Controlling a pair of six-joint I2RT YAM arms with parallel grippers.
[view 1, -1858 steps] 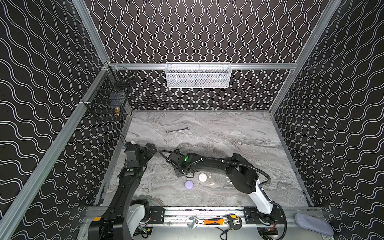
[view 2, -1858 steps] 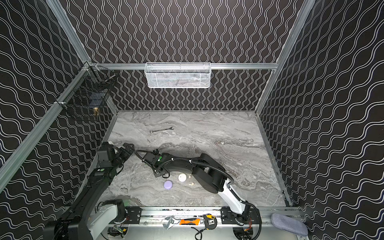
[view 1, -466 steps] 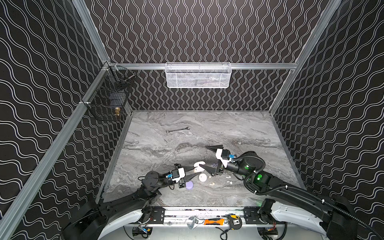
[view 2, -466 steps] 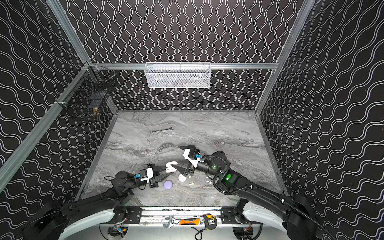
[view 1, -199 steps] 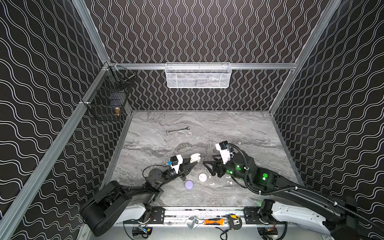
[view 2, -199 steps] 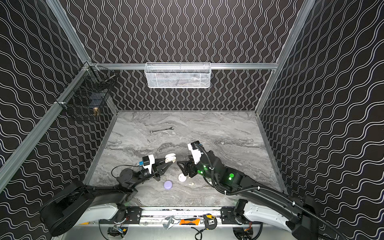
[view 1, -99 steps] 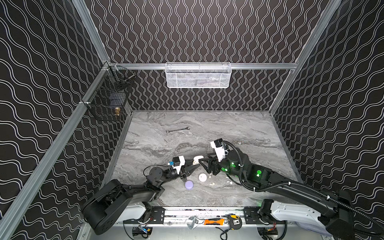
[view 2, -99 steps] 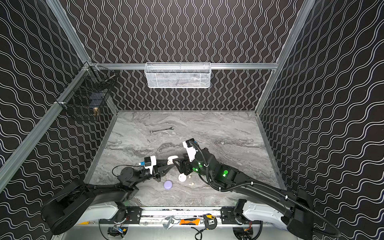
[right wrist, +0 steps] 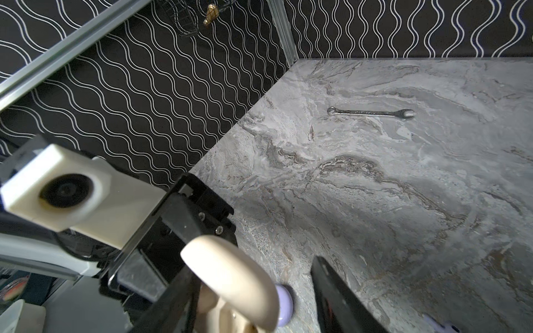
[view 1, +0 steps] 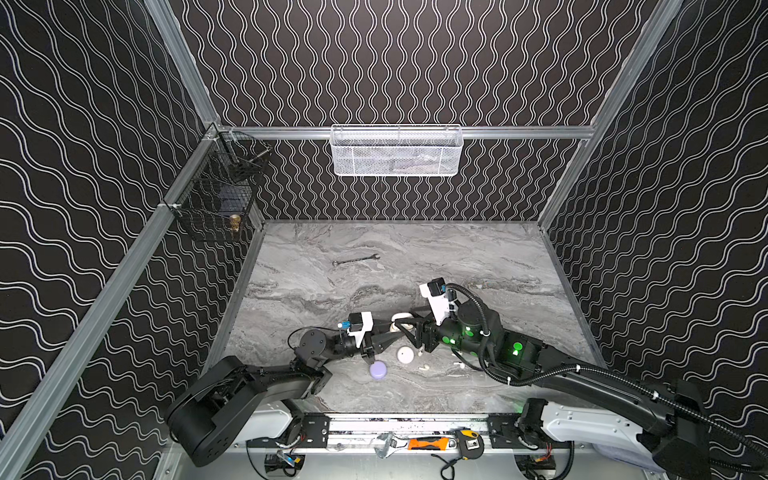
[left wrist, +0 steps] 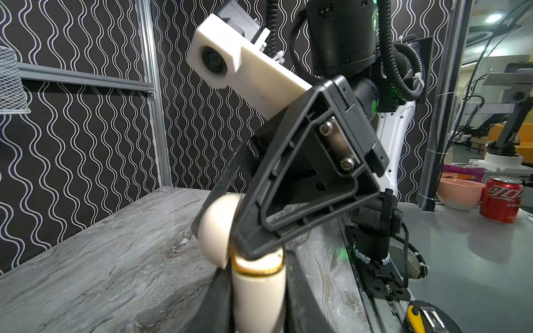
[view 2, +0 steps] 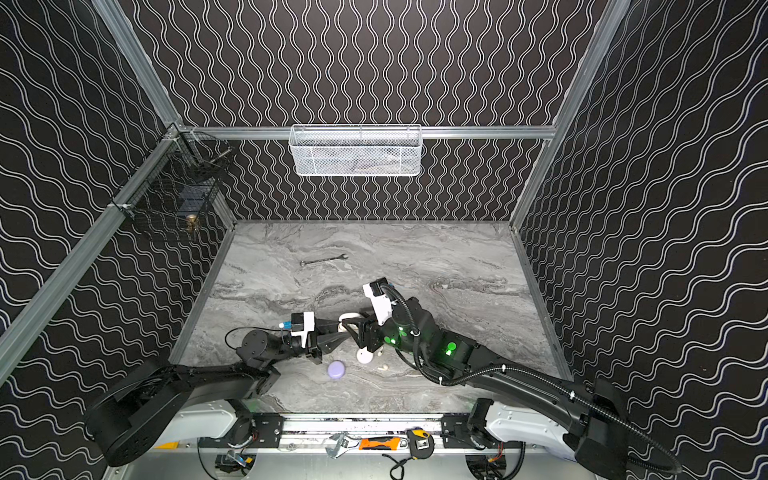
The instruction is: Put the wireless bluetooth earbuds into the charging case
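My left gripper (view 1: 390, 331) (view 2: 338, 331) (left wrist: 258, 305) is shut on the body of a cream charging case (view 1: 400, 321) (left wrist: 258, 288), held above the table with its lid (left wrist: 219, 227) (right wrist: 230, 276) swung open. My right gripper (view 1: 409, 330) (view 2: 354, 330) (right wrist: 253, 268) stands open around that lid; one finger lies against the case, the other finger (right wrist: 337, 294) is apart from it. Two pale earbuds (view 1: 424, 367) (view 1: 457, 364) lie on the table to the right, and a lavender earbud (right wrist: 444, 327) shows in the right wrist view.
A closed white case (view 1: 406, 354) (view 2: 365, 355) and a lavender case (view 1: 378, 370) (view 2: 336, 369) (right wrist: 284, 302) sit just below the grippers. A wrench (view 1: 355, 260) (right wrist: 370, 113) lies farther back. A white basket (view 1: 397, 150) and a black basket (view 1: 216, 195) hang on the walls.
My right gripper has moved left onto the open case and its jaws have widened. The left gripper has closed on the case, risen and turned.
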